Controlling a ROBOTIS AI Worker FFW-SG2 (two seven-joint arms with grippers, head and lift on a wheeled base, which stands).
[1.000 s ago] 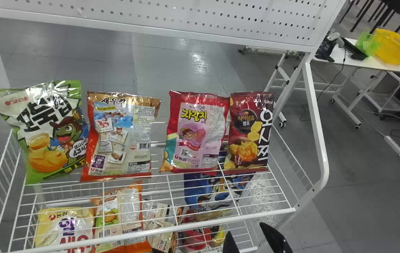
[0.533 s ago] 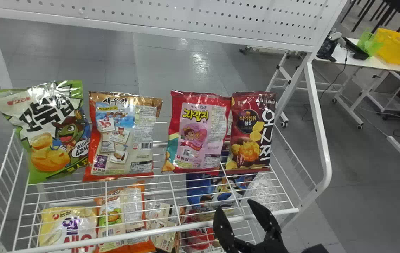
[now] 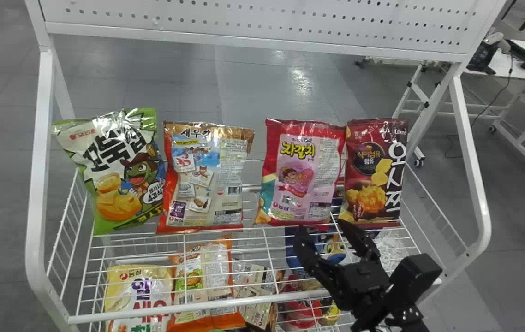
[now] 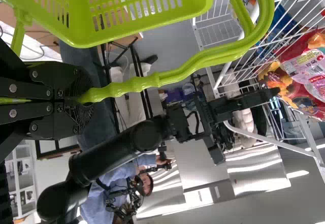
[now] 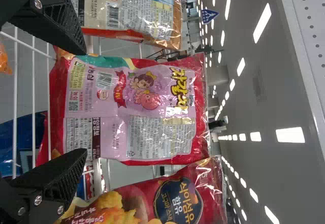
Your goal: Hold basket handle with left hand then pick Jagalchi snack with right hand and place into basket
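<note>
Low over the front of the shelf, my right gripper [image 3: 329, 233] stands open, just below the pink and red Jagalchi snack [image 3: 301, 177]. In the right wrist view that gripper [image 5: 76, 102] has one finger on either side of the Jagalchi snack's [image 5: 157, 94] lower end, with the bag standing beyond them. The left wrist view has my left gripper [image 4: 81, 99] shut on the handle [image 4: 167, 76] of the green basket [image 4: 137, 10].
On the same wire shelf [image 3: 262, 235], a dark red bag [image 3: 373, 175] stands close right of the Jagalchi; a brown-topped bag [image 3: 207, 180] and a green bag [image 3: 119, 175] stand left. A white rail [image 3: 207, 306] crosses the front; more snacks lie below.
The right gripper has come up from the bottom edge toward the Jagalchi snack, staying open. The shelf and its bags have shifted rightward in the head view.
</note>
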